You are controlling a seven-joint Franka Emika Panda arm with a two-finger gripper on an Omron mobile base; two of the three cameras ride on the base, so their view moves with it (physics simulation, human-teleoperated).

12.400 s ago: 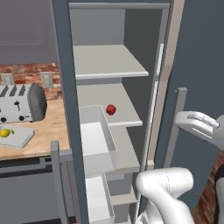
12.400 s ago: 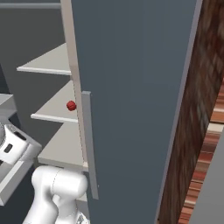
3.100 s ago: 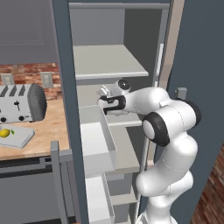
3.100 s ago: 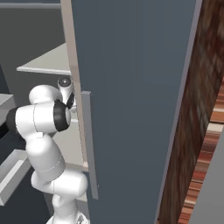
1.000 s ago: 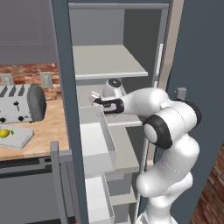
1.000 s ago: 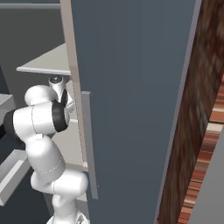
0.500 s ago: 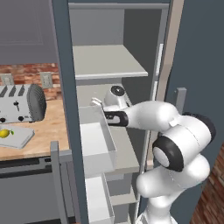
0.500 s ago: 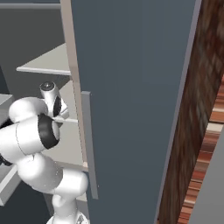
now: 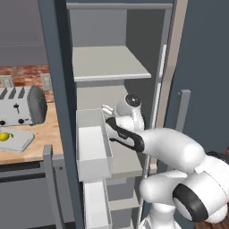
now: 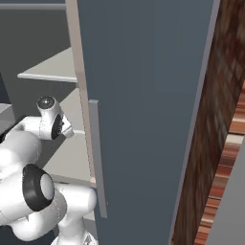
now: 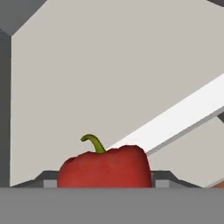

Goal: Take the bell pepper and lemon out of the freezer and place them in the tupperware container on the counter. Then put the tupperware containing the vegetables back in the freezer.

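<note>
In your hand view, the pepper [image 11: 105, 167] sits directly at the hand [image 11: 105, 183], red with a curled green stem, between the two dark fingertips [image 11: 48, 179] that flank its lower sides; the hand appears closed on the pepper, though the contact points are cut off at the bottom of that view. In your left base view, the arm reaches into the open freezer [image 9: 118, 67] at middle-shelf level, beside a pale door bin. To the left of the freezer, the tabletop [image 9: 27, 150] carries the container [image 9: 15, 139], with the lemon [image 9: 4, 136] lying in it. A toaster [image 9: 20, 105] stands behind the container, near the brick wall [image 9: 20, 74].
</note>
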